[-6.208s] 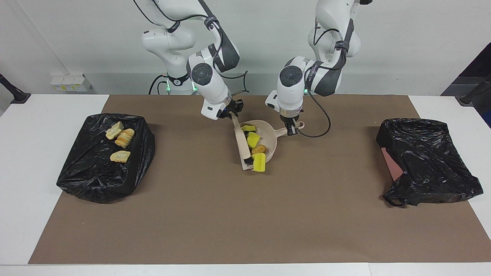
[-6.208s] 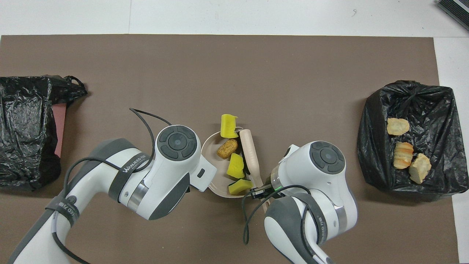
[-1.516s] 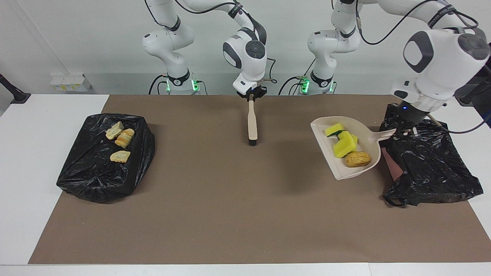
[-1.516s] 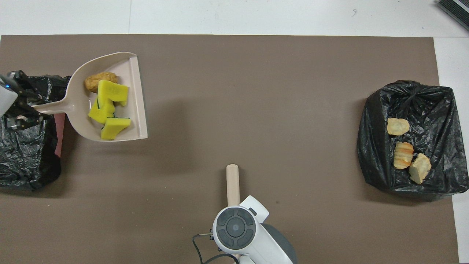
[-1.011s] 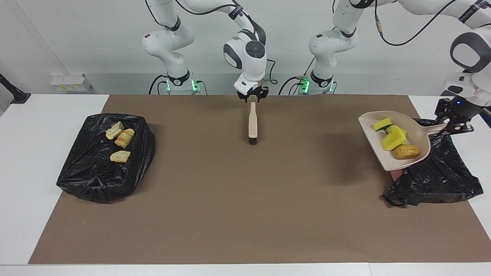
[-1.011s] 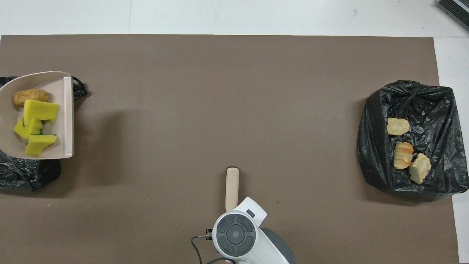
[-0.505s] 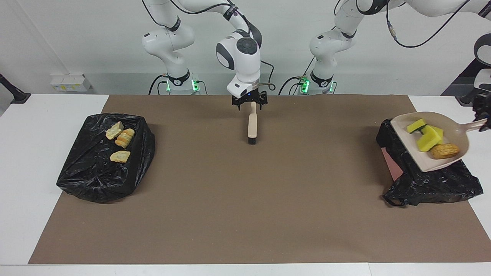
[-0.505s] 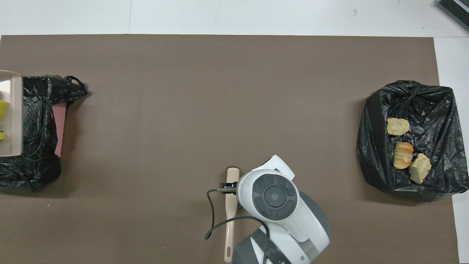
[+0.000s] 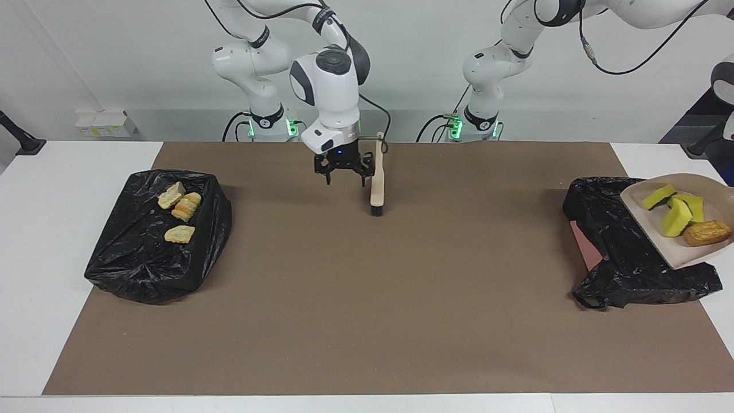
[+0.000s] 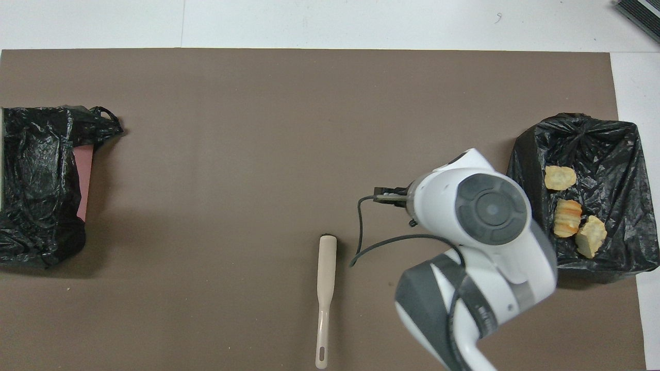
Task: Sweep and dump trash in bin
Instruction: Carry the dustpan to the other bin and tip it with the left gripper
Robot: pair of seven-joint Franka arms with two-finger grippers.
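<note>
The beige dustpan [image 9: 682, 229] hangs tilted over the black bag-lined bin [image 9: 625, 252] at the left arm's end of the table. It holds trash: yellow-green sponge pieces [image 9: 676, 217] and an orange-brown lump [image 9: 706, 232]. Its handle and my left gripper run out of the facing view. The beige brush [image 9: 377, 186] lies free on the brown mat; in the overhead view the brush [image 10: 326, 278] is fully visible. My right gripper [image 9: 345, 178] hangs open and empty well above the mat beside the brush's handle, toward the right arm's end. In the overhead view its fingers show beside its wrist.
A second black bag-lined bin [image 9: 149, 252] sits at the right arm's end, with pale yellow chunks [image 9: 180, 207] on top. The brown mat [image 9: 367, 315] covers most of the white table. The right arm's elbow [image 10: 490, 206] hangs over the mat beside that bin.
My right gripper opened, let go of the brush and moved sideways toward the right arm's end. The left arm carried the loaded dustpan farther out over its bin, taking its gripper out of view.
</note>
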